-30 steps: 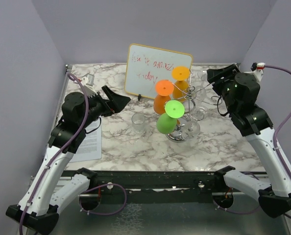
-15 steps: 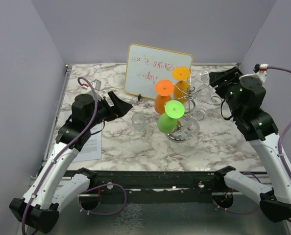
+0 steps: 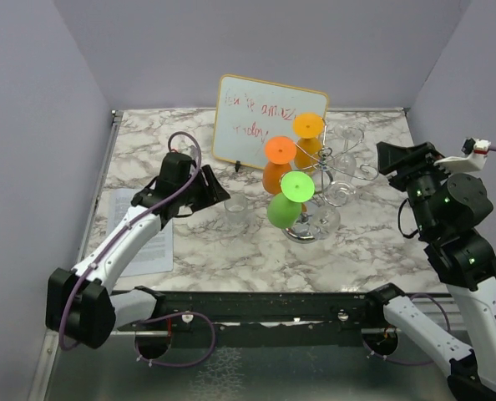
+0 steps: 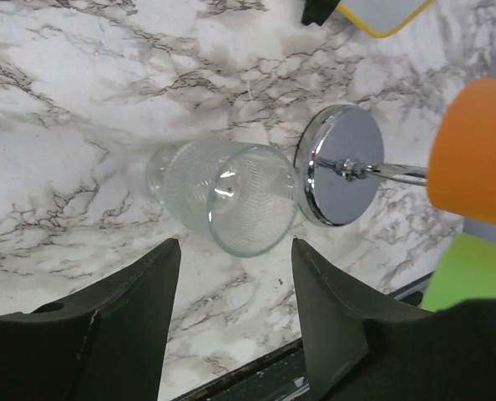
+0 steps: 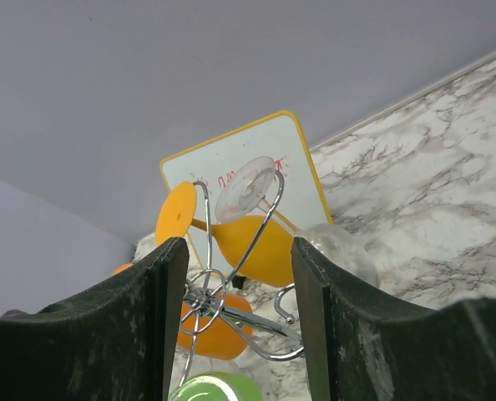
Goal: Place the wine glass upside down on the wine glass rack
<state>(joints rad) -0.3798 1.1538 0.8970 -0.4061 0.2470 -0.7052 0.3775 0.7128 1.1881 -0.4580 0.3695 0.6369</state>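
Wine glass (image 3: 235,209) — clear and ribbed — stands on the worktop (image 3: 365,246) near its middle, just beside the wine glass rack (image 4: 341,175), on the side toward the left edge. We see that the left claw (image 4: 235,251) has come forward since half a second ago. It now sits close to the glass, fingers half open, gripping nothing. The right claw (image 5: 240,251) — also half open and empty — has pulled back from the rack toward the right edge. A green glass (image 3: 283,210) hangs on the rack as before.
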